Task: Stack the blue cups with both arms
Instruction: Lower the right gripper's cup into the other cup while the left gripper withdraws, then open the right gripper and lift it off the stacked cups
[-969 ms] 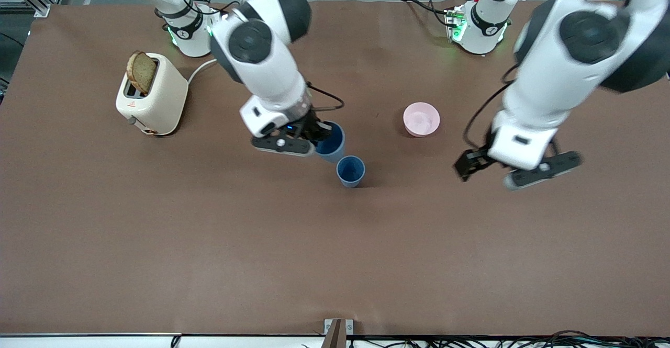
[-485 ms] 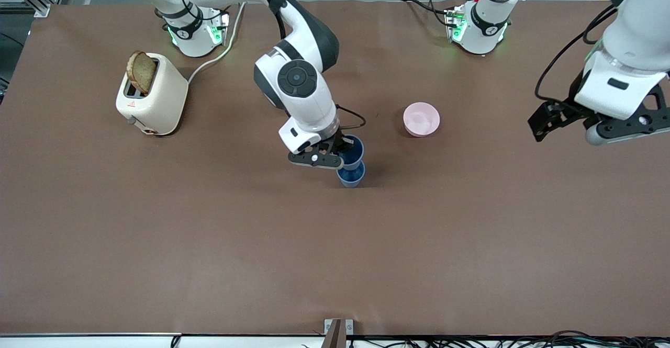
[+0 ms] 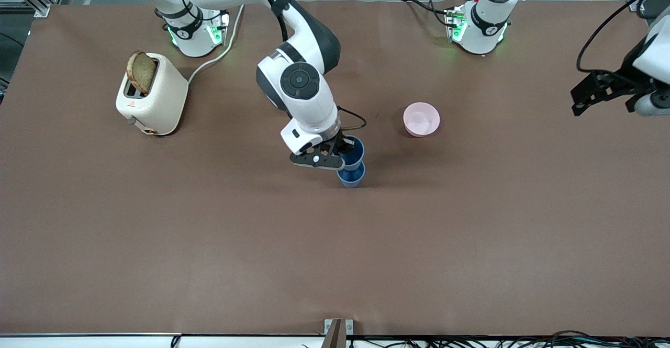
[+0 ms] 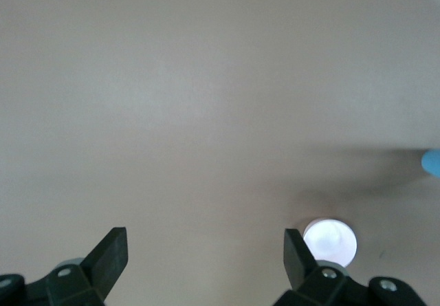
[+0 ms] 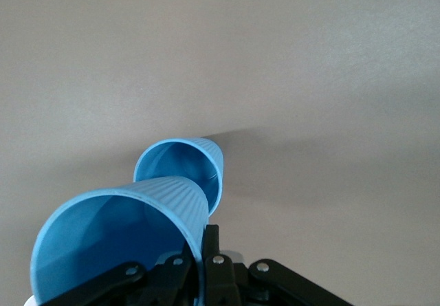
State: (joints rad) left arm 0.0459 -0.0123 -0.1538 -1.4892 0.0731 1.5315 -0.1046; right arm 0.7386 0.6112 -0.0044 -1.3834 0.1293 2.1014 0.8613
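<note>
My right gripper (image 3: 337, 153) is shut on the rim of one blue cup (image 3: 354, 152) and holds it tilted right over the other blue cup (image 3: 350, 176), which stands upright on the table. The held cup covers part of the standing cup's mouth; I cannot tell whether its base is inside. In the right wrist view the held cup (image 5: 117, 244) fills the foreground, with the standing cup (image 5: 182, 168) just past it. My left gripper (image 3: 607, 94) is open and empty, up in the air over the left arm's end of the table; its fingers (image 4: 113, 251) stand wide apart.
A pink bowl (image 3: 421, 119) sits between the cups and the left arm's end, also in the left wrist view (image 4: 330, 242). A cream toaster (image 3: 152, 97) with a slice of bread stands toward the right arm's end, its cable running to the base.
The right gripper brought its cup down and over onto the standing cup, then nearly stopped. The left arm swung away toward its own end of the table, gripper open.
</note>
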